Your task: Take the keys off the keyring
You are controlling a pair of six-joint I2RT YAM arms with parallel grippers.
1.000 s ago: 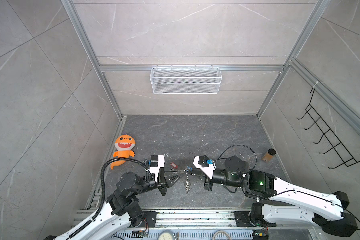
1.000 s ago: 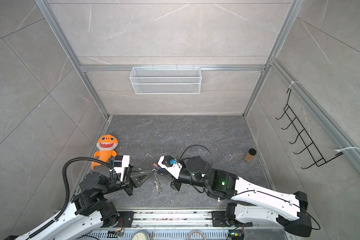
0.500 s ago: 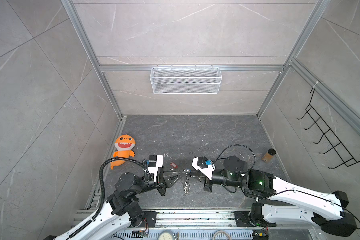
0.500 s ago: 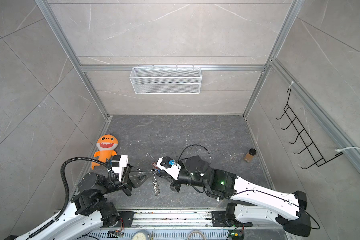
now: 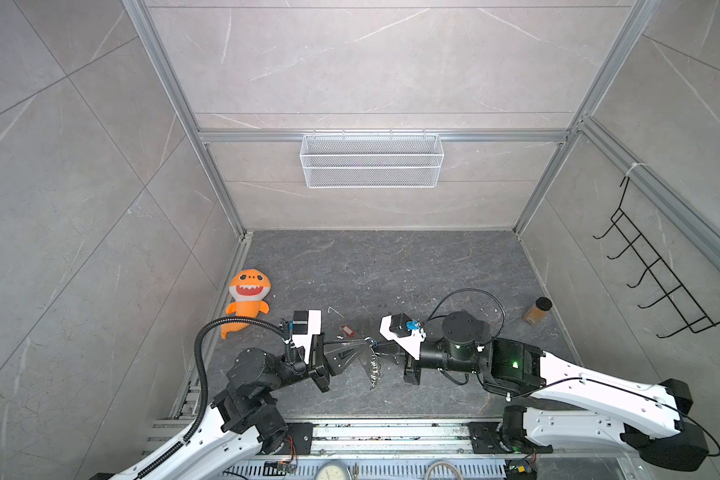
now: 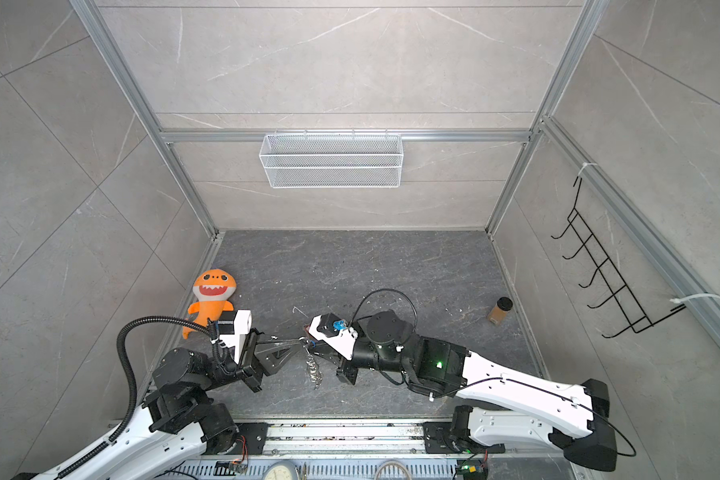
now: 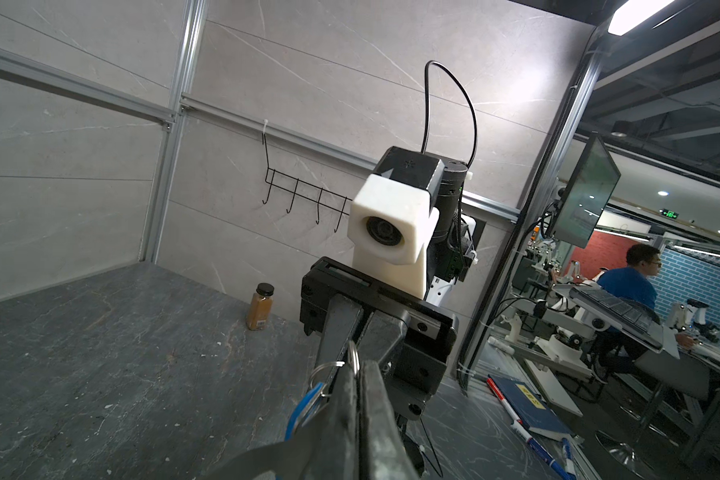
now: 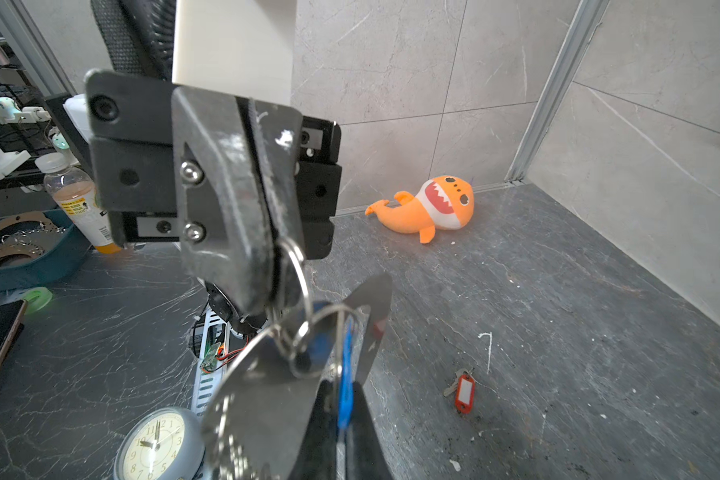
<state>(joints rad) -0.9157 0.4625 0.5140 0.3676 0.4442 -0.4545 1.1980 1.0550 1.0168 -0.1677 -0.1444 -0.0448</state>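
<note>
In both top views the two arms meet tip to tip high over the near middle of the bench. The left pincer and the right pincer are both closed. The keyring hangs between them, its chain of rings dangling toward the bench. The red-tagged key lies loose just behind the left pincer, already off. A shark plush by the left wall and a spice jar by the right wall are well apart from the work.

In the left wrist view, the left pincer's fingers press together on the edge of a silvery ring. The blue-tagged key hangs just beside them, and the right pincer faces head-on.

In the right wrist view, the right pincer nips the blue tag between its closed fingers, while the left pincer opposite clamps the ring. The step in hand looks like working this last key off. It would go best with the left holding the ring steady while the right walks the key round the coil toward its gap. A straight pull would likely just strain both grips. The thin ring could slip from the flat fingers. The keyring's flat loop, out of focus, hides the joint. Nothing on the bench stands in the way.
</note>
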